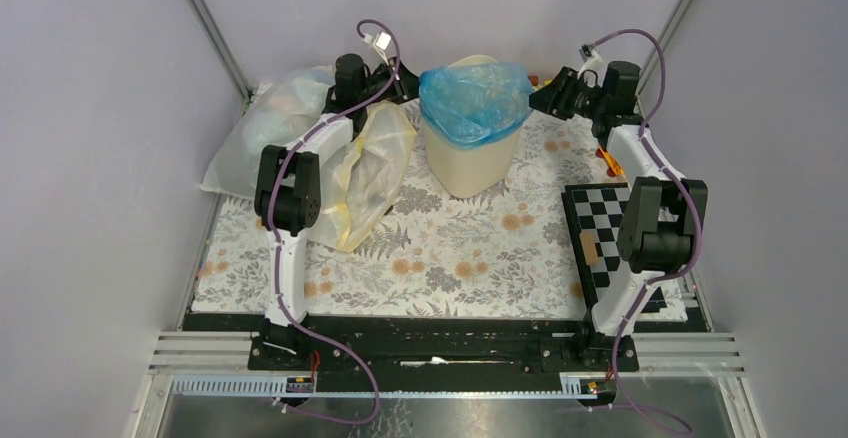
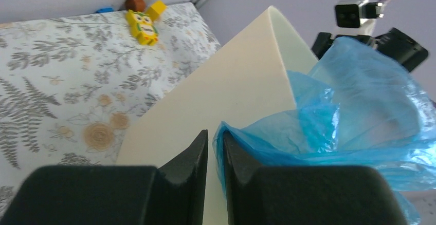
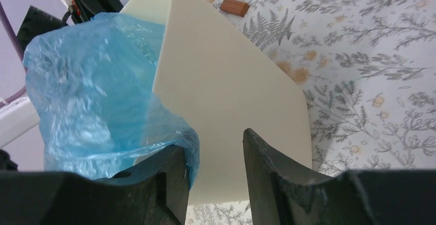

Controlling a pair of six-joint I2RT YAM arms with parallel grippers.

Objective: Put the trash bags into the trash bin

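The cream trash bin (image 1: 468, 163) stands at the back middle of the table. The light-blue trash bag (image 1: 472, 103) is draped over its mouth and bulges above the rim. My left gripper (image 1: 408, 83) is at the bin's left rim. In the left wrist view (image 2: 215, 135) its jaws are almost together, with the bag's (image 2: 355, 107) edge between them, wrapped over the right finger. My right gripper (image 1: 540, 96) is at the bin's right rim. In the right wrist view (image 3: 213, 140) it is open beside the bin's wall (image 3: 226, 91), and the bag (image 3: 92, 91) lies over its left finger.
A large clear and pale-yellow plastic bag (image 1: 300, 143) lies at the back left under my left arm. A checkerboard (image 1: 600, 228) lies at the right. A yellow owl toy (image 2: 142, 27), a brown ball (image 2: 134, 3) and a brown block (image 3: 235, 6) sit behind the bin.
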